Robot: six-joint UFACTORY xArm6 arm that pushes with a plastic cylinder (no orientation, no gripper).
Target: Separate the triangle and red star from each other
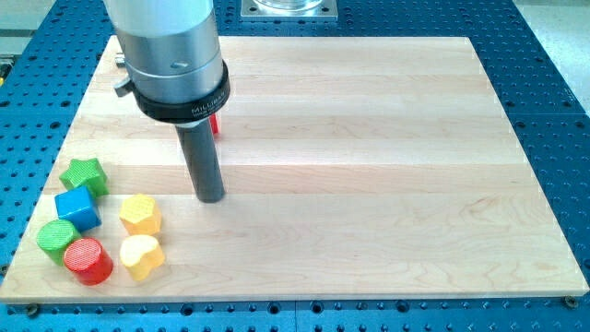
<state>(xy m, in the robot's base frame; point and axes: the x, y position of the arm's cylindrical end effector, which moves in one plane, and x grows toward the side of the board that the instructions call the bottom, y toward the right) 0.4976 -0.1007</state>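
My tip point(211, 196) rests on the wooden board point(369, 166), left of its middle. A small red piece point(214, 123) shows just right of the rod, under the arm's collar; most of it is hidden, so I cannot tell its shape. No triangle block shows; the arm's body hides part of the board's top left. My tip is well below the red piece and to the right of the group of blocks at the bottom left.
At the board's bottom left lie a green star point(83, 174), a blue cube point(77, 208), a green cylinder point(56, 237), a red cylinder point(88, 260), a yellow hexagon point(140, 214) and a yellow heart-like block point(142, 256).
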